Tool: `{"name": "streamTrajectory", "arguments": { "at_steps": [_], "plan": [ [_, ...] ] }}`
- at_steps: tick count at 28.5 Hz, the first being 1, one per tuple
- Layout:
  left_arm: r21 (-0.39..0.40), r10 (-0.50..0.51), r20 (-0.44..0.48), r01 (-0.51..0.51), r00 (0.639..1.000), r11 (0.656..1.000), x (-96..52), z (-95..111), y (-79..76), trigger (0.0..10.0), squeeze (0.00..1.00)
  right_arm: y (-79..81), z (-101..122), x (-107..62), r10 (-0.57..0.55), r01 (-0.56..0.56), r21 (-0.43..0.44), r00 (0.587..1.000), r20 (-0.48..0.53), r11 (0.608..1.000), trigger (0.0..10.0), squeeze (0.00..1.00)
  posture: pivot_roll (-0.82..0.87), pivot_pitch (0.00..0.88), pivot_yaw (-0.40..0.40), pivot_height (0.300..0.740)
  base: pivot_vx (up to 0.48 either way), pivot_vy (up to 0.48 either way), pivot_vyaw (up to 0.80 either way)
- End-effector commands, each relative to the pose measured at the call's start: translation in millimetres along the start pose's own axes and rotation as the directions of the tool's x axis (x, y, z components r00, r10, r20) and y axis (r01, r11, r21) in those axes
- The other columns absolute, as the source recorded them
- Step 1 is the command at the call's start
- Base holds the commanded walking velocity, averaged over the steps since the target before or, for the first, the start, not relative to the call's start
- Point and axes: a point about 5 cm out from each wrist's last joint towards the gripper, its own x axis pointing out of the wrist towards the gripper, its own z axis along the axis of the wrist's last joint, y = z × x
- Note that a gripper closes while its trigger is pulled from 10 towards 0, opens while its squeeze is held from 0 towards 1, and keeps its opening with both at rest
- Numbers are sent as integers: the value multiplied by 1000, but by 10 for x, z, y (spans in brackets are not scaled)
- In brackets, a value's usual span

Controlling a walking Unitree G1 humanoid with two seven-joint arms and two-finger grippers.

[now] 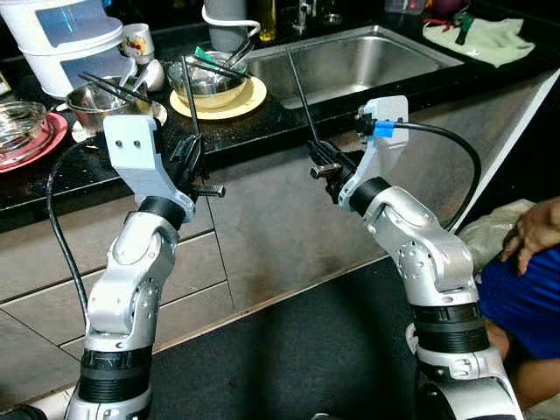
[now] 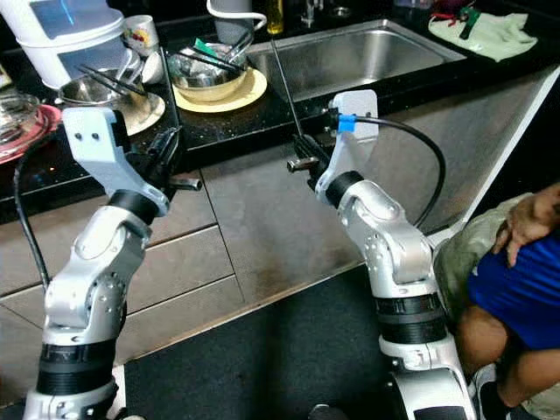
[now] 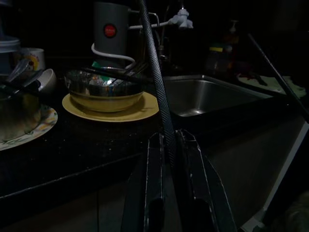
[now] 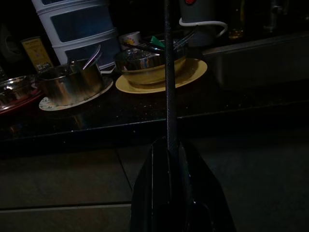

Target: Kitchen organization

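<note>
Both arms are up in front of the black counter [image 1: 289, 109], short of the dishes. The left gripper [image 1: 188, 92] has its two long fingers pressed together with a long thin black stick between them, tips rising toward the steel bowl on the yellow plate [image 1: 214, 96]. The right gripper [image 1: 299, 92] is likewise clenched on a long thin black stick, its fingers still short of the counter edge just beside the sink [image 1: 350, 61].

The job's things sit on the counter to the left of the sink: that steel bowl [image 1: 206, 79] with utensils lying in it, nearest the sink; a second steel bowl [image 1: 96, 101] with a spoon on a patterned plate further from it; a glass bowl [image 1: 19, 118] on a red plate beyond that.

My read: the steel bowls are stiff, fairly light, but slick and curved, so pinch the rim wall, not the body. The loose utensils could rattle or tip out. The glass bowl is the fragile one. A person's hand [image 1: 534, 227] rests low beside the right arm.
</note>
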Motion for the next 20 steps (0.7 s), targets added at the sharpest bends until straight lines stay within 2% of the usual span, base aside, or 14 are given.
{"name": "streamTrajectory", "arguments": {
  "at_steps": [1,3,19,20],
  "plan": [
    [21,-5,11,4,1000,1000,0,21,-2,10000,0,-17,-4,9,-10,10,7,1000,5,1000,10000,0,-3,42,13,740,0,0,0],
    [28,-12,16,12,1000,1000,2,37,-10,10000,0,-21,0,15,-12,12,6,1000,6,1000,10000,0,-3,42,13,740,0,0,0],
    [44,-41,33,40,999,998,23,79,-61,10000,0,-78,68,45,-44,43,6,998,38,999,10000,0,-2,43,13,740,329,0,0],
    [45,-44,33,42,999,998,25,79,-65,10000,0,-78,67,47,-43,43,8,998,36,999,10000,0,-3,43,13,740,330,0,-775]
  ]
}}
